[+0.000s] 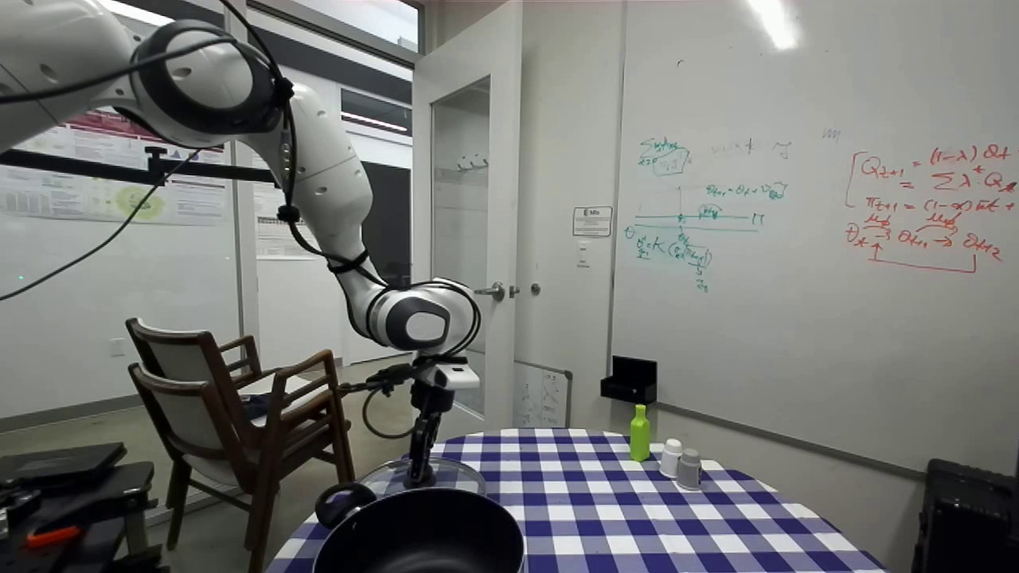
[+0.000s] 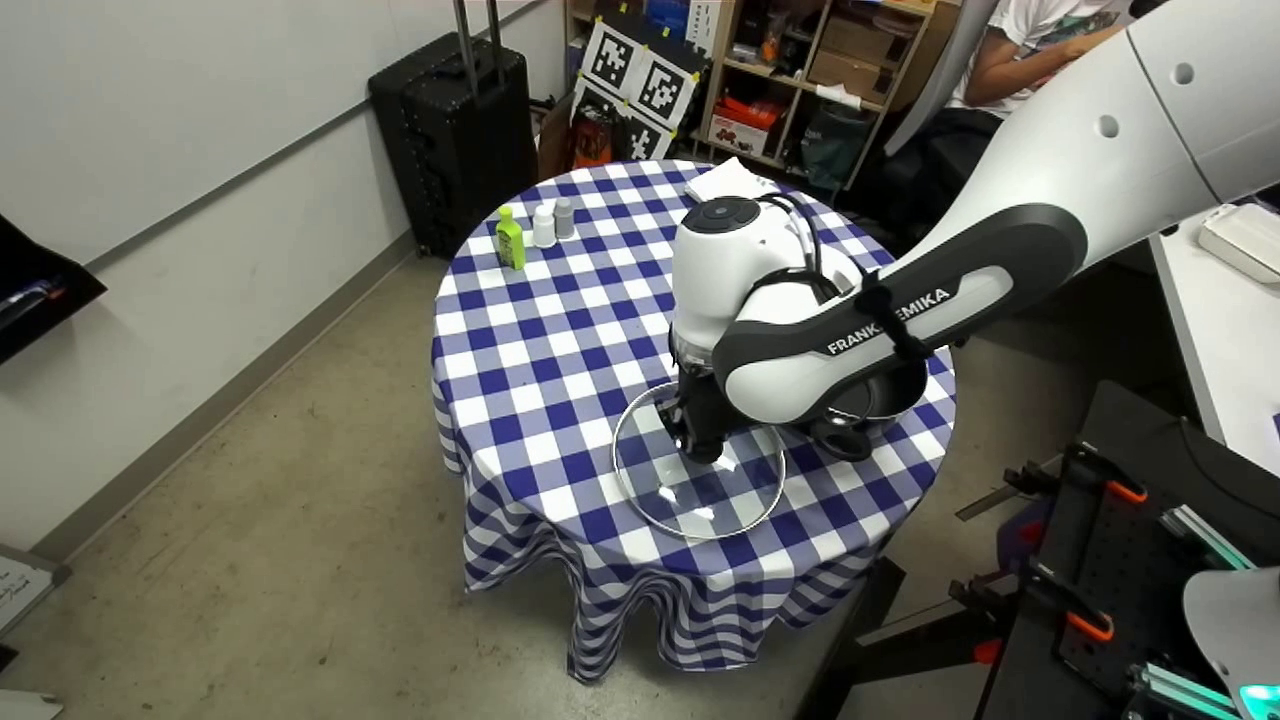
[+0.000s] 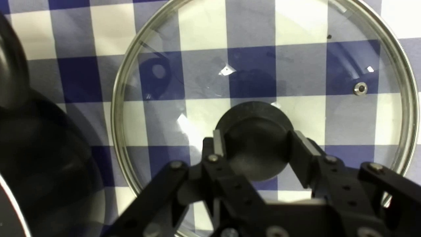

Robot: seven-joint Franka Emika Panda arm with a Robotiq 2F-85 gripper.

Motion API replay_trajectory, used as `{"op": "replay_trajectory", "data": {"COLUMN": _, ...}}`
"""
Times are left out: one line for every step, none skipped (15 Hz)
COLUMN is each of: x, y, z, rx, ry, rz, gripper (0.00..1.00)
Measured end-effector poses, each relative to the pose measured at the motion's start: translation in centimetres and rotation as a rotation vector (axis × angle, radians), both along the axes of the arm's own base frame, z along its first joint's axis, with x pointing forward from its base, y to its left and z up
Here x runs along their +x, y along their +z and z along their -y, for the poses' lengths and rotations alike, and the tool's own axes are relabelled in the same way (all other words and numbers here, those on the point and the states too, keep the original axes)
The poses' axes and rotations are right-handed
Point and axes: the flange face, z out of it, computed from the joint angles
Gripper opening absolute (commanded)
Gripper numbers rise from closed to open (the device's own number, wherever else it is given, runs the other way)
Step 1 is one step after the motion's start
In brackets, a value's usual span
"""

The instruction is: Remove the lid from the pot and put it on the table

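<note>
The lid (image 1: 463, 476) is round clear glass with a metal rim and a black central knob. It lies flat over the checked table (image 1: 605, 517), just beside the pot; whether it rests fully on the cloth is hard to tell. It also shows in an exterior view (image 2: 735, 505) and in the wrist view (image 3: 253, 75). The black pot (image 1: 422, 529) stands uncovered with its dark inside showing; it is partly behind the arm in an exterior view (image 2: 890, 392) and cut off in the wrist view (image 3: 46, 164). My gripper (image 3: 256, 144) points down with its fingers against both sides of the knob.
A green bottle (image 1: 640, 434) and two small shakers, white (image 1: 671, 458) and grey (image 1: 689, 469), stand near the table's edge. White napkins (image 2: 728, 180) lie at another edge. The pot's handle (image 2: 842, 441) points toward the lid. Wooden armchairs (image 1: 231, 414) stand behind the table.
</note>
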Motion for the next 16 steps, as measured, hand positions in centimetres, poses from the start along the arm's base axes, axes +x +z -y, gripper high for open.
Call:
{"op": "replay_trajectory", "data": {"x": 0.0, "y": 0.0, "z": -0.1, "rx": 0.002, "ry": -0.003, "rz": -0.001, "gripper": 0.81}}
{"op": "replay_trajectory", "data": {"x": 0.0, "y": 0.0, "z": -0.1, "rx": 0.004, "ry": -0.006, "rz": -0.001, "gripper": 0.88}}
{"op": "replay_trajectory", "data": {"x": 0.1, "y": 0.2, "z": -0.1, "rx": 0.006, "ry": -0.008, "rz": 0.001, "gripper": 0.95}}
{"op": "replay_trajectory", "data": {"x": 0.3, "y": 0.4, "z": -0.2, "rx": 0.008, "ry": -0.01, "rz": 0.004, "gripper": 0.99}}
{"op": "replay_trajectory", "data": {"x": 0.5, "y": 0.6, "z": -0.2, "rx": 0.01, "ry": -0.013, "rz": 0.006, "gripper": 1.0}}
{"op": "replay_trajectory", "data": {"x": 0.6, "y": 0.8, "z": -0.2, "rx": 0.012, "ry": -0.014, "rz": 0.008, "gripper": 1.0}}
{"op": "replay_trajectory", "data": {"x": 0.7, "y": 1.1, "z": -0.3, "rx": 0.013, "ry": -0.016, "rz": 0.011, "gripper": 1.0}}
{"op": "replay_trajectory", "data": {"x": 0.8, "y": 1.5, "z": -0.3, "rx": 0.016, "ry": -0.018, "rz": 0.016, "gripper": 1.0}}
{"op": "replay_trajectory", "data": {"x": 0.9, "y": 2.1, "z": -0.3, "rx": 0.02, "ry": -0.021, "rz": 0.023, "gripper": 1.0}}
{"op": "replay_trajectory", "data": {"x": 1.0, "y": 2.9, "z": -0.4, "rx": 0.025, "ry": -0.022, "rz": 0.032, "gripper": 1.0}}
{"op": "replay_trajectory", "data": {"x": 1.0, "y": 4.0, "z": -0.6, "rx": 0.031, "ry": -0.016, "rz": 0.043, "gripper": 1.0}}
{"op": "replay_trajectory", "data": {"x": 1.0, "y": 5.4, "z": -0.7, "rx": 0.037, "ry": -0.003, "rz": 0.057, "gripper": 1.0}}
{"op": "replay_trajectory", "data": {"x": 0.8, "y": 6.9, "z": -0.8, "rx": 0.042, "ry": 0.007, "rz": 0.074, "gripper": 1.0}}
{"op": "replay_trajectory", "data": {"x": 0.6, "y": 8.7, "z": -0.8, "rx": 0.041, "ry": 0.016, "rz": 0.096, "gripper": 1.0}}
{"op": "replay_trajectory", "data": {"x": 0.2, "y": 10.6, "z": -0.8, "rx": 0.042, "ry": 0.019, "rz": 0.117, "gripper": 1.0}}
{"op": "replay_trajectory", "data": {"x": -0.2, "y": 12.5, "z": -0.8, "rx": 0.044, "ry": 0.023, "rz": 0.137, "gripper": 1.0}}
